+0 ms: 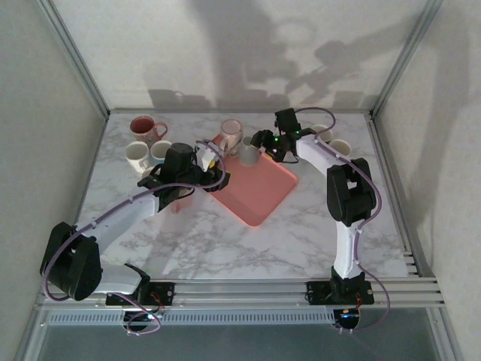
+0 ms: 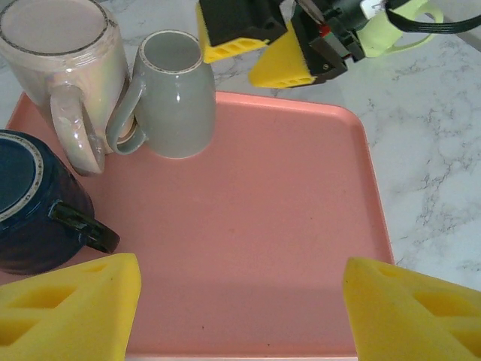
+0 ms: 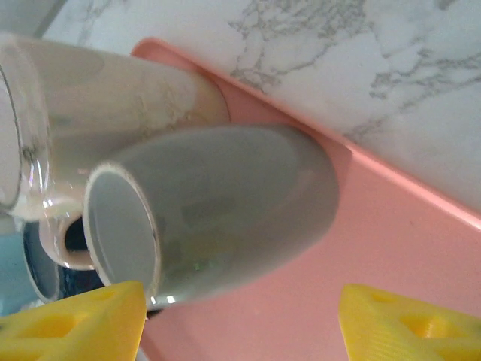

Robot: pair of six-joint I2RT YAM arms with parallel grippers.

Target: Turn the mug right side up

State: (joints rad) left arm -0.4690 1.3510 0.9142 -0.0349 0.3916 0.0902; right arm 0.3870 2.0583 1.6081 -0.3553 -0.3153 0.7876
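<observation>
Grey mug [image 2: 174,101] stands mouth-down in the upper left of the pink tray [image 2: 301,226], beside a cream mug [image 2: 56,68], so the right hand [image 3: 237,320] hangs by it, pads apart, probably to grip it, while the left hand [image 2: 240,308] sits spread and empty.

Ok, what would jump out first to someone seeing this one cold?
The pink tray in the middle of the marble table, with a cream mug, a grey mug and a navy mug crowded into its far corner. The right gripper hangs open close by the grey mug, and the left gripper, open too, faces the tray's bare middle.
</observation>
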